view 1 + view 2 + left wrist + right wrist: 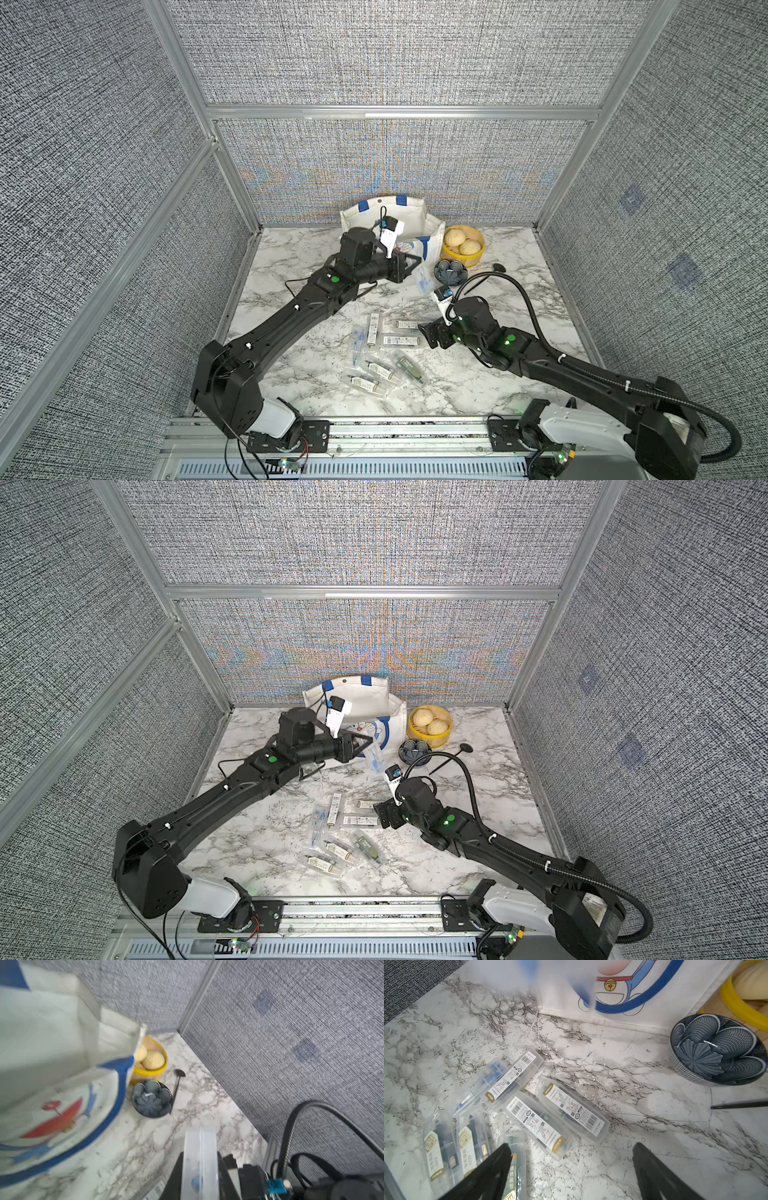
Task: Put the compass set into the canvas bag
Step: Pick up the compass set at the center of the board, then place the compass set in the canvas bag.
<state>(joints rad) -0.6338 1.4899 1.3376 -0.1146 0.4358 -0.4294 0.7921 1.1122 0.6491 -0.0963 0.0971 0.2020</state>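
Black tapered fingers (500, 1159) of the right gripper (571, 1146) stand spread wide, gripping nothing. They are above the loose compass sets (556, 1124), clear oblong plastic cases with barcode labels, scattered on the glossy marble-patterned table (654, 1105). The left gripper (199, 1169) is clamped on one compass set (199, 1142), frosted with blue inside, held outside the canvas bag (395, 214), which is off-white, boxy, blue-trimmed and open-topped. Beside the bag, a round yellow steamer basket (462, 259) holds two buns (453, 237).
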